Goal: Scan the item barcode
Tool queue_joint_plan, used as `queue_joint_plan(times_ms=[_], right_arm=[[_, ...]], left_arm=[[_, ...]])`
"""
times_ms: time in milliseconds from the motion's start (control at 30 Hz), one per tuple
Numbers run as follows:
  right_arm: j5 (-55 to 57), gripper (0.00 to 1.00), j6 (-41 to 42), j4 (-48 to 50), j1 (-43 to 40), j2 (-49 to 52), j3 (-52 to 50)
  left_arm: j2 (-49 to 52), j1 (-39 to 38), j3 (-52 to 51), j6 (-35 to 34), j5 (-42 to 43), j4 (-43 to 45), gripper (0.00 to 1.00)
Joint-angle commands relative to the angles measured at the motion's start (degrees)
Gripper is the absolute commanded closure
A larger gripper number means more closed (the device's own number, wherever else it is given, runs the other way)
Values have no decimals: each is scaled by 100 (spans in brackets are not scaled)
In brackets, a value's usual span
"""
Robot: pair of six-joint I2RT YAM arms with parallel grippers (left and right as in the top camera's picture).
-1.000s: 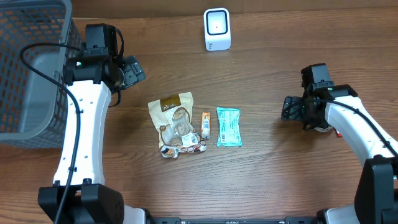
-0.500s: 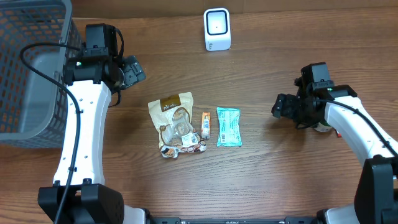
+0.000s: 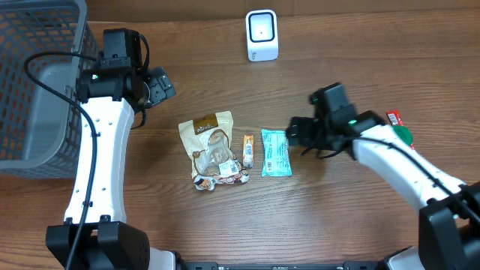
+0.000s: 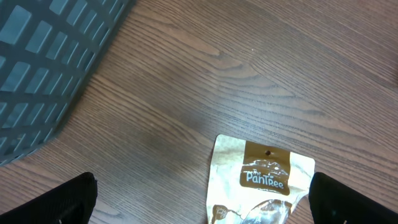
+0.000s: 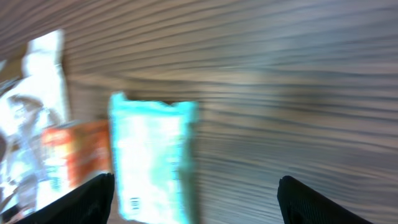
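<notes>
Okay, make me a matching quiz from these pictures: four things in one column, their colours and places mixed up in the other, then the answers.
Column one:
1 scanner
2 basket
3 pouch
4 packet

Column two:
A teal, right of the others
B grey, far left
C white, top centre of the overhead view
D tan, brown label

Pairs: 1-C, 2-B, 3-D, 4-A

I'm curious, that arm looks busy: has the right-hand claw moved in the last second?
Yes. The right gripper has swung inward toward the teal packet, which stayed put, and now sits just beside it.
</notes>
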Motion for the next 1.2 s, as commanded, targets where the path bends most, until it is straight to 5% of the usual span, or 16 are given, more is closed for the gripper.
queue_joint_plan(times_ms=[0,333,1167], right_arm=[[518,14,286,256,538,-46,-33],[1692,14,284,957,1696,-46,-44],[1974,22,286,1311,1731,833,-52]], left_arm=[[-87,-2,46,24,-74,-2,0],[-90,-2,46,24,-76,-2,0],[-90,-2,46,22,-76,-2,0]])
